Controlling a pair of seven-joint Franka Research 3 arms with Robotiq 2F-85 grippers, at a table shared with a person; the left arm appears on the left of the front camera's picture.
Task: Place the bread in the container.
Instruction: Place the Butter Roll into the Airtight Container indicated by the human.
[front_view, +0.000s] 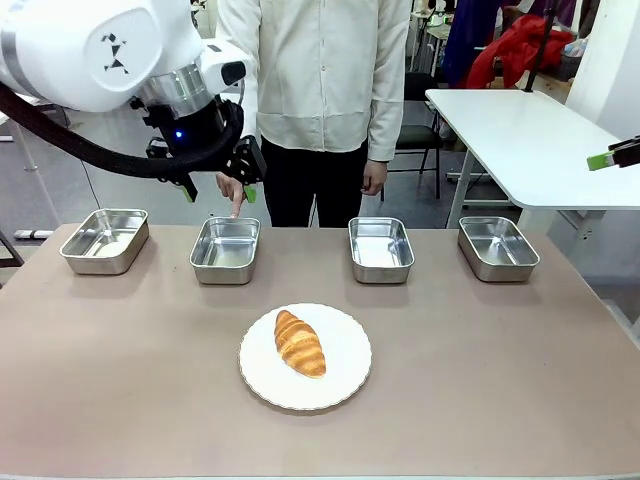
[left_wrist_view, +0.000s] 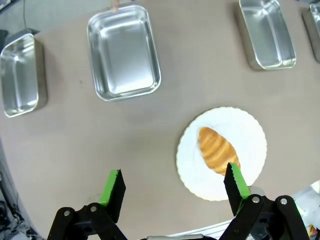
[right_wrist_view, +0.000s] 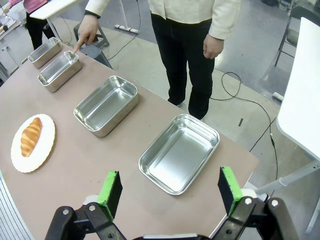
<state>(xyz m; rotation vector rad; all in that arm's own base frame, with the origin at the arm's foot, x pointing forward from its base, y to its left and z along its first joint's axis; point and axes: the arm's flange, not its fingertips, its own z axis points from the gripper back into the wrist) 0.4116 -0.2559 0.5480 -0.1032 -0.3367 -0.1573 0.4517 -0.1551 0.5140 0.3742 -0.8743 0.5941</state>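
The bread (front_view: 300, 343), a golden-brown croissant, lies on a round white plate (front_view: 345, 352) at the table's front middle. Four steel pans stand in a row behind it. The person's finger (front_view: 236, 206) points at the far rim of the container (front_view: 226, 250), the second pan from the left. My left gripper (front_view: 219, 192) hangs open high above that pan, empty. In the left wrist view the left gripper (left_wrist_view: 175, 186) frames the bread (left_wrist_view: 217, 150) and the container (left_wrist_view: 124, 52) far below. My right gripper (right_wrist_view: 170, 185) is open and empty, above the table's right end.
The other pans sit at the far left (front_view: 105, 240), right of middle (front_view: 381, 249) and far right (front_view: 498, 247). The person stands close behind the table's far edge. A white table (front_view: 530, 140) stands at the back right.
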